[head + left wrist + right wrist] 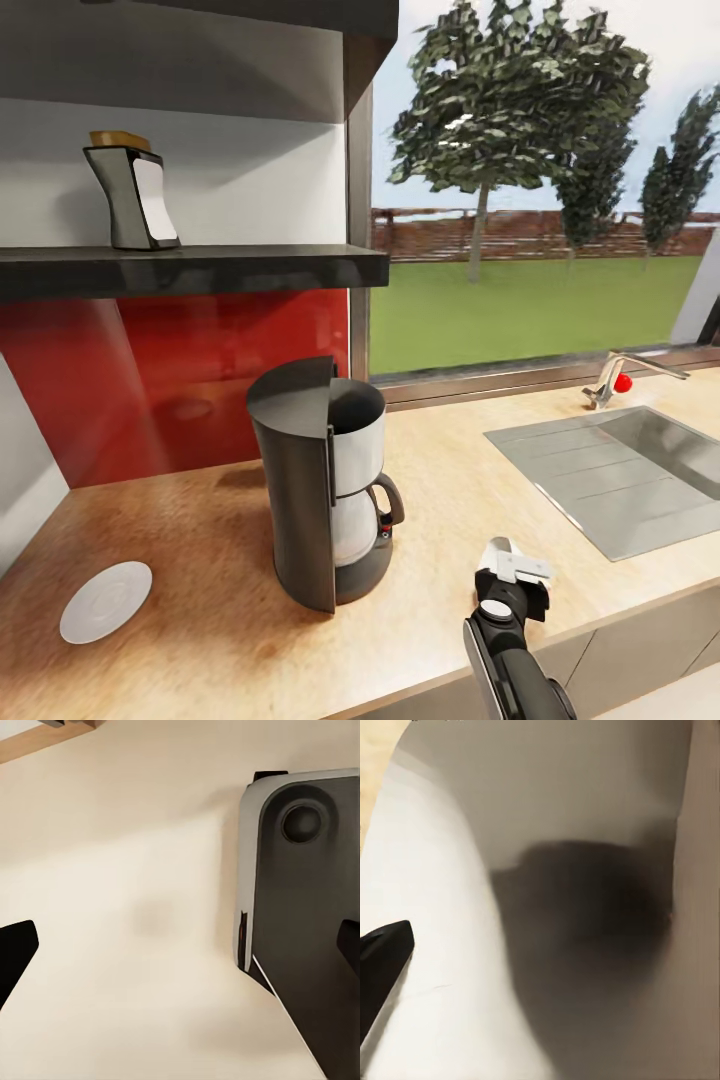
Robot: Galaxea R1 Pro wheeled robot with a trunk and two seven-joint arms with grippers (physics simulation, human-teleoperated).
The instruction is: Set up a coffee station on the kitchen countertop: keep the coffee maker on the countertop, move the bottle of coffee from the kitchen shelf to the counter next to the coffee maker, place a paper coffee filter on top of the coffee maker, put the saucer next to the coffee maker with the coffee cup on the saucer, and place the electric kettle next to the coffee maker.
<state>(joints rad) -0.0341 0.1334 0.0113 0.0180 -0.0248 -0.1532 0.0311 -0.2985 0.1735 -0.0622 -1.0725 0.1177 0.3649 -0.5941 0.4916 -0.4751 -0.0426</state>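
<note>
The coffee maker (318,485) stands upright mid-way along the kitchen countertop (450,500), its glass carafe seated in it. Up on the kitchen shelf (190,268) at the left stands the bottle of coffee (136,196). The saucer (105,601) lies flat on the counter's front left, bare. My right gripper (512,572) hovers at the counter's front edge, right of the coffee maker; a white, hollow thing is between its fingers. My left gripper (180,945) is open over pale floor. The electric kettle is out of view.
A steel sink (620,475) with a tap (625,378) is set into the counter at the right. A red backsplash (170,380) and a window back the counter. A dark grey part of the robot (307,915) lies beside the left gripper.
</note>
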